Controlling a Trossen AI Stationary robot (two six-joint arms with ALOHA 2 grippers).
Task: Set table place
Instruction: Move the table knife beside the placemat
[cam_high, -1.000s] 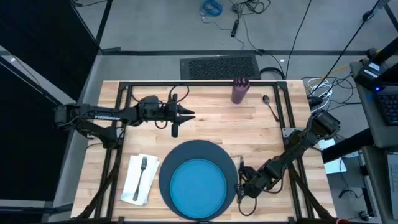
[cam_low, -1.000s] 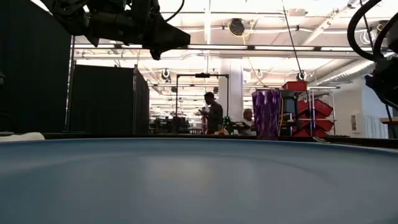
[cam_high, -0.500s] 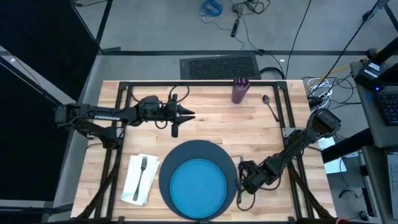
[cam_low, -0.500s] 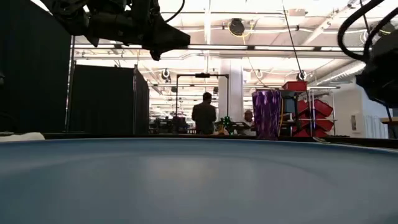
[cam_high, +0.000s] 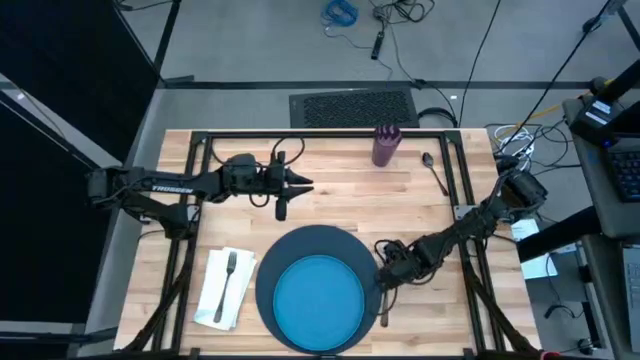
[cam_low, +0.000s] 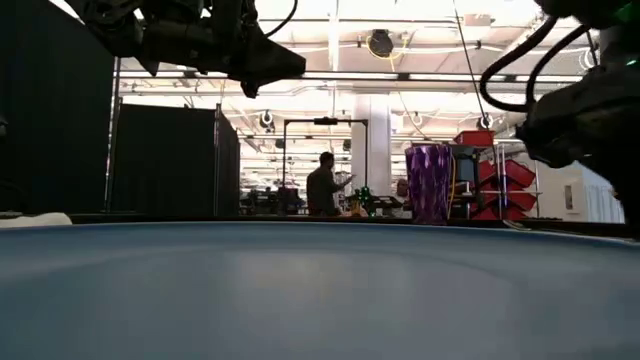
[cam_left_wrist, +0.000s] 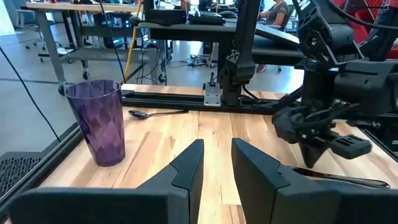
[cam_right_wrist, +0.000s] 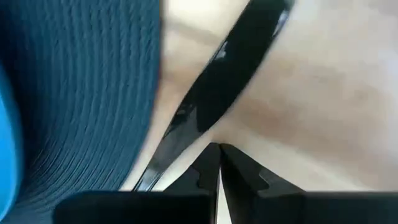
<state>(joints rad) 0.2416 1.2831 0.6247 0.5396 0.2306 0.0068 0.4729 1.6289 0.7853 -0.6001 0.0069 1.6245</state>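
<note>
A bright blue plate (cam_high: 320, 297) sits on a dark grey charger (cam_high: 290, 250) at the table's near middle. Left of it a fork (cam_high: 230, 272) lies on a white napkin (cam_high: 218, 295). A purple cup (cam_high: 385, 147) and a spoon (cam_high: 434, 172) stand and lie at the far right. The knife (cam_right_wrist: 236, 68) lies flat on the wood just right of the charger. My right gripper (cam_high: 383, 283) is shut, pointing down close over the knife (cam_left_wrist: 339, 178). My left gripper (cam_high: 305, 186) hovers open above the far left-middle, holding nothing. My right gripper points down at the table beside the charger's right rim, fingers shut. The knife passes just beyond its fingertips (cam_right_wrist: 208, 163). Whether the tips touch the knife, I cannot tell.
Black frame rails (cam_high: 330, 136) run along the table's far and side edges. A dark mat (cam_high: 352, 104) lies on the floor beyond the far edge. Bare wood (cam_high: 350, 200) lies between the charger and the cup. A person (cam_low: 322, 185) stands far off in the room.
My right gripper has moved toward the table's far edge and a little toward the charger, and its arm has swung farther over the table. The left arm has kept still.
</note>
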